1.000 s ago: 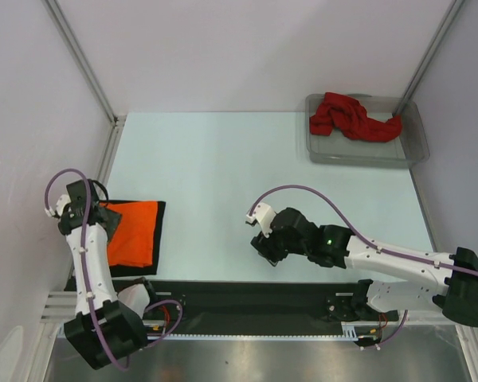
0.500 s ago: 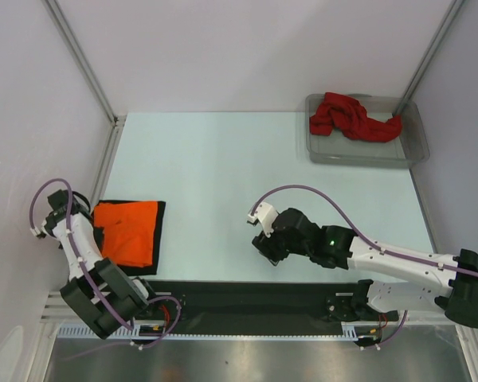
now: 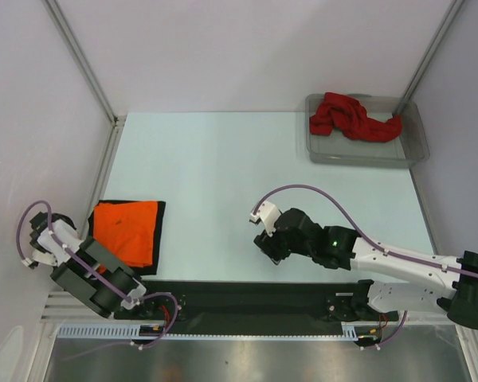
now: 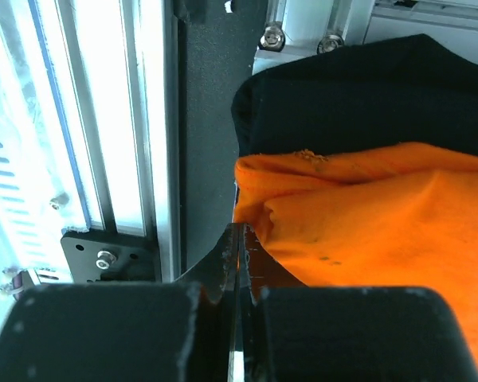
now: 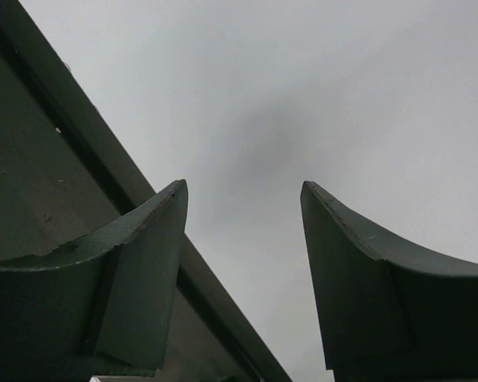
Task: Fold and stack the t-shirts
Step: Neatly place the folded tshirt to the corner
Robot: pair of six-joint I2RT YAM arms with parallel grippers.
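A folded bright orange t-shirt (image 3: 127,231) lies on a folded black t-shirt (image 3: 161,227) at the table's near left. A crumpled dark red t-shirt (image 3: 350,118) lies in the grey tray (image 3: 414,150) at the back right. My left gripper (image 3: 90,240) is shut, low at the stack's left edge. In the left wrist view its tips (image 4: 239,235) pinch the orange shirt's (image 4: 382,223) corner, with the black shirt (image 4: 366,95) beyond; a sliver of orange cloth shows between the jaws. My right gripper (image 3: 267,245) is open and empty over the table's middle front (image 5: 243,199).
An aluminium rail (image 4: 143,119) runs along the table's left edge beside the stack. A black strip (image 3: 247,290) crosses the near edge by the arm bases. Frame posts stand at the back corners.
My left arm has folded down and drawn back toward its base, away from the top of the orange shirt. The right arm has barely moved.
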